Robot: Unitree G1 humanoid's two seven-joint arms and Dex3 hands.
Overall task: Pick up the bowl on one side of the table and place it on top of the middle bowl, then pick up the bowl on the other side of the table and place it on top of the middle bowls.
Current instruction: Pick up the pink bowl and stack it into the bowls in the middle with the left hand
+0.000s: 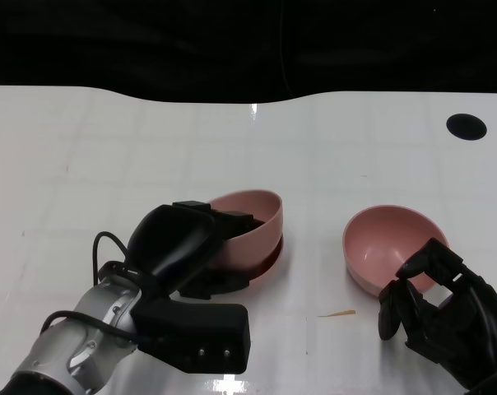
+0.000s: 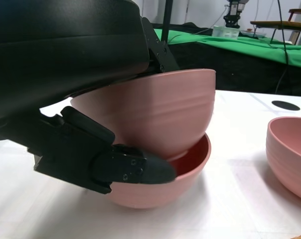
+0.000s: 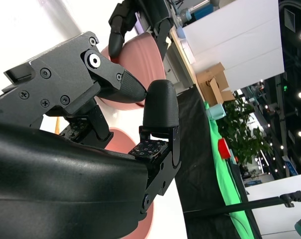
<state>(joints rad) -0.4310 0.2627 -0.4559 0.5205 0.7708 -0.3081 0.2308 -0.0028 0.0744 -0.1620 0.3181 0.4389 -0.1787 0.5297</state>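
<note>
Closest to me, low on my left, my left hand [image 1: 183, 247] is opening at the near rim of a pink bowl [image 1: 253, 226], one finger over the edge and the other outside the wall. That bowl sits tilted, its far rim raised, nested inside a second pink bowl [image 2: 188, 172] that stands on the white table [image 1: 109, 148] near the middle. From my left wrist I see the upper one leaning into the lower one, whose inside looks a darker red, and one of my fingertips [image 2: 155, 172] lies right against the lower bowl's rim.

My right hand [image 1: 434, 300] is low on my right, holding nothing. Its fingers are curled inward, the tips close together, just at the near edge of a third pink bowl [image 1: 392, 247]; I cannot tell whether they touch it. This third bowl stands upright and well apart from the stacked pair. Beside it, between the two groups, a small thin yellowish sliver [image 1: 337, 313] lies on the table. Far off toward the back right corner there is a black round spot [image 1: 466, 126] on the tabletop.
</note>
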